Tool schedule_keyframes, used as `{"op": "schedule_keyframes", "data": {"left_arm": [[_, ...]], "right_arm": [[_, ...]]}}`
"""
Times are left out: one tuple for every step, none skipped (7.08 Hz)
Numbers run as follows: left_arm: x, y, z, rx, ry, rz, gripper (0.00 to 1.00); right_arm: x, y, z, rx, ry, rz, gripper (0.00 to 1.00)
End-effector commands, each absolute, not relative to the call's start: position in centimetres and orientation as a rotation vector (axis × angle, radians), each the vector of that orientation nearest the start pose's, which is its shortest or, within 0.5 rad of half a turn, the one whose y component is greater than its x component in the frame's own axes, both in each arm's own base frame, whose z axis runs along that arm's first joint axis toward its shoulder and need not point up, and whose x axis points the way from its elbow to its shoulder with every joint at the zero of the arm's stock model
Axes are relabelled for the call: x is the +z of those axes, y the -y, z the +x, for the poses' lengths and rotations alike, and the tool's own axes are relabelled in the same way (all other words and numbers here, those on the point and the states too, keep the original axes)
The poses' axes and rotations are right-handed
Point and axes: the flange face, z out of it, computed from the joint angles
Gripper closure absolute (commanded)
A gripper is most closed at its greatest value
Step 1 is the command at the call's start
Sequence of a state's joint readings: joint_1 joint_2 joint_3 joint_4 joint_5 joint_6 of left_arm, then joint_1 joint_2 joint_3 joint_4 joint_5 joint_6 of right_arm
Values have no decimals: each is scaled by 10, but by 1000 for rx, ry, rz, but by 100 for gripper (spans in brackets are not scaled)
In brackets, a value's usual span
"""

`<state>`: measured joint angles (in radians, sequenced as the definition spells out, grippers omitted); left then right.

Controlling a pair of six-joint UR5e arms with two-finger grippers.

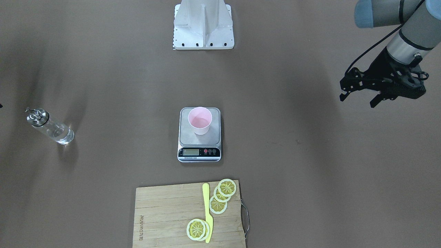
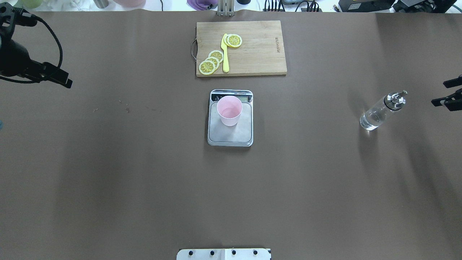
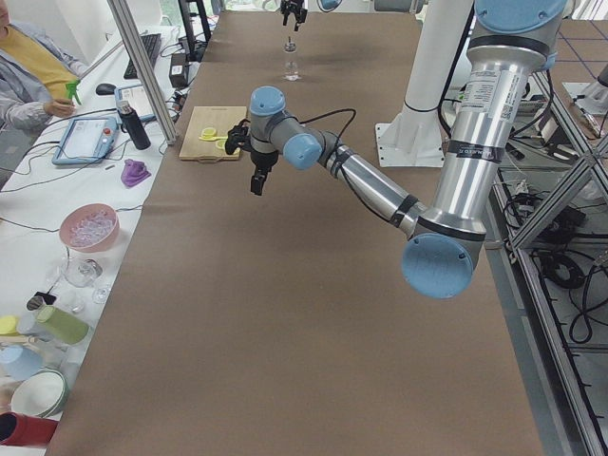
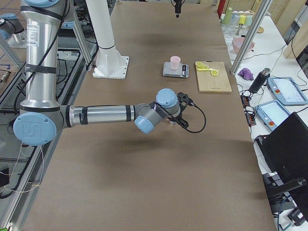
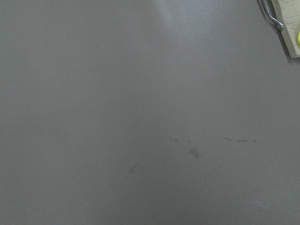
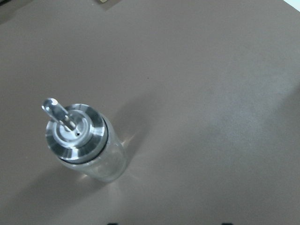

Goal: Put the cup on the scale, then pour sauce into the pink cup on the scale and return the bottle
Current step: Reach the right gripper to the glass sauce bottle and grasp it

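The pale pink cup (image 1: 200,120) stands upright on the steel scale (image 1: 185,137) at the table's middle; both show in the overhead view too, cup (image 2: 229,111) on scale (image 2: 231,135). The clear glass bottle (image 2: 380,111) with its metal pourer cap stands upright on the table on my right side, with clear sauce (image 1: 58,132) in it. The right wrist view looks down on the bottle (image 6: 82,140). My right gripper (image 2: 447,94) is open, empty and apart from the bottle, at the view's edge. My left gripper (image 1: 358,100) is open and empty, raised far off on my left.
A wooden cutting board (image 2: 260,54) with lemon slices (image 2: 211,61) and a yellow knife (image 2: 225,54) lies beyond the scale. The robot's base plate (image 1: 203,38) is at the near edge. Operators' clutter lies off the table's far side.
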<state>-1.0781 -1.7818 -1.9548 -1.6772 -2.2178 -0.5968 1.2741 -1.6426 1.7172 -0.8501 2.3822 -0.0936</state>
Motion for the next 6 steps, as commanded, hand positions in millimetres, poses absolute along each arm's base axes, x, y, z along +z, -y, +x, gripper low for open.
{"op": "schedule_keyframes", "data": {"left_arm": [[354, 512, 192, 124, -880, 256, 3], [352, 513, 192, 122, -881, 256, 3], [351, 513, 192, 119, -882, 256, 3], [351, 513, 192, 119, -882, 257, 3], [350, 513, 192, 119, -882, 257, 3], [350, 515, 193, 119, -882, 257, 3]], "right_arm": [[540, 465, -92, -689, 877, 650, 41], [541, 462, -92, -678, 896, 633, 43], [546, 452, -101, -665, 918, 595, 40], [561, 432, -93, -674, 920, 638, 29], [563, 424, -91, -627, 956, 681, 1], [558, 417, -89, -533, 1014, 712, 0]]}}
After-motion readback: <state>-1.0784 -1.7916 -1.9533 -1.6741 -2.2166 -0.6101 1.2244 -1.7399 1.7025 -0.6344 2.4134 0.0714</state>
